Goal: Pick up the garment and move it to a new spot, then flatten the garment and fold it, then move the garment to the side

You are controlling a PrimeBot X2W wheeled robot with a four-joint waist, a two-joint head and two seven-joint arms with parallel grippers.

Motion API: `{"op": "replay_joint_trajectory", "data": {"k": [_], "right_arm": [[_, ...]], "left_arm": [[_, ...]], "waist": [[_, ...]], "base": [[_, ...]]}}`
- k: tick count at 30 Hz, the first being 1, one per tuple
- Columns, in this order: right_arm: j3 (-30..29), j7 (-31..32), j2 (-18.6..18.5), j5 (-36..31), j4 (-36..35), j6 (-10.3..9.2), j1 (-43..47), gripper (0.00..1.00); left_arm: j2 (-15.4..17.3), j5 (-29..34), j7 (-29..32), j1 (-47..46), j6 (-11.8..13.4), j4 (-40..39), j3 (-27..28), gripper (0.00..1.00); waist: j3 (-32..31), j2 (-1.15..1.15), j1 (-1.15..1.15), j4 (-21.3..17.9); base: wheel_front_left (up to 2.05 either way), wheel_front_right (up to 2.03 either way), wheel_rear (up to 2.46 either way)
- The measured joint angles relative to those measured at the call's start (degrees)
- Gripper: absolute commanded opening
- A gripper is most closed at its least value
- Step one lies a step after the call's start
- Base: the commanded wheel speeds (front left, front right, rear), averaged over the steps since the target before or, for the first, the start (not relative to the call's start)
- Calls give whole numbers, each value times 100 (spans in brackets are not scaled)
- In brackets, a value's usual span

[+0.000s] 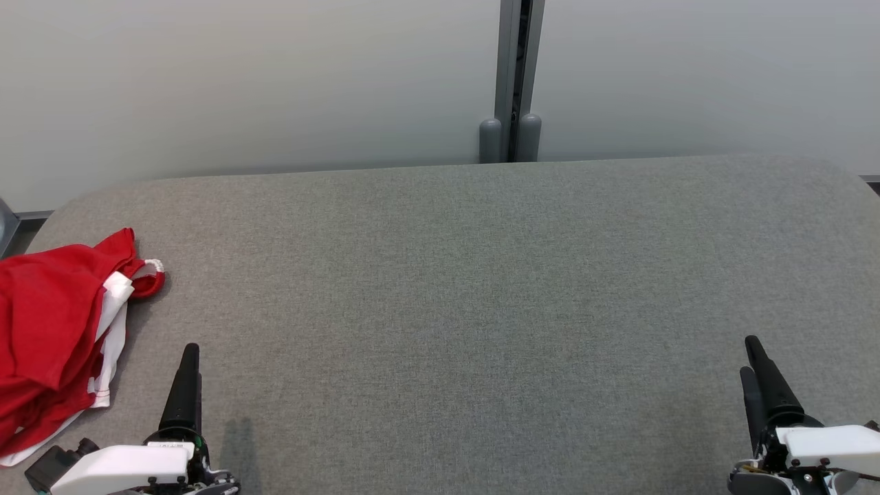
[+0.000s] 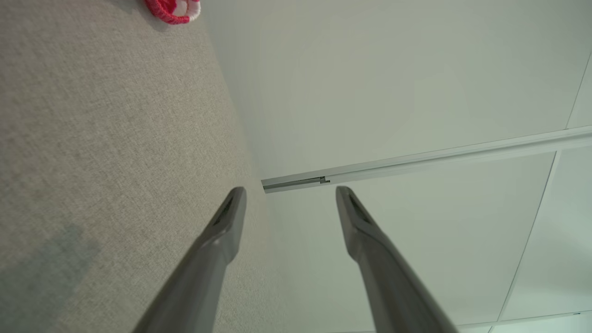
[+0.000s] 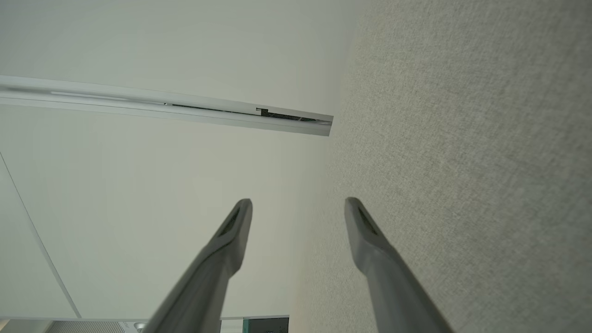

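A red garment with white trim (image 1: 48, 337) lies bunched at the far left of the grey fabric table (image 1: 467, 289), partly over its left edge. A red and white corner of the garment (image 2: 173, 9) peeks in at the top of the left wrist view. My left gripper (image 1: 189, 354) hovers low at the front left, just right of the garment and apart from it. Its fingers (image 2: 231, 217) stand open with nothing between them. At the front right my right gripper (image 1: 749, 354) is also open and holds nothing, and its fingers (image 3: 360, 226) are spread over bare cloth.
A pale wall with a grey vertical post (image 1: 512, 82) runs behind the table's far edge. The table's corners are rounded, and a strip of floor (image 1: 20, 227) shows past its left corner.
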Motion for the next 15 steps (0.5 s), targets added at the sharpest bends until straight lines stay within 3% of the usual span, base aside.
{"op": "replay_joint_trajectory", "data": {"k": [15], "right_arm": [[55, -349, 2, -1924, -78, 0, -14, 100]], "left_arm": [[36, 1811, -342, -7, 0, 14, -36, 100]], "waist": [[18, 0, 0, -8]], "base": [[0, 0, 0]]}}
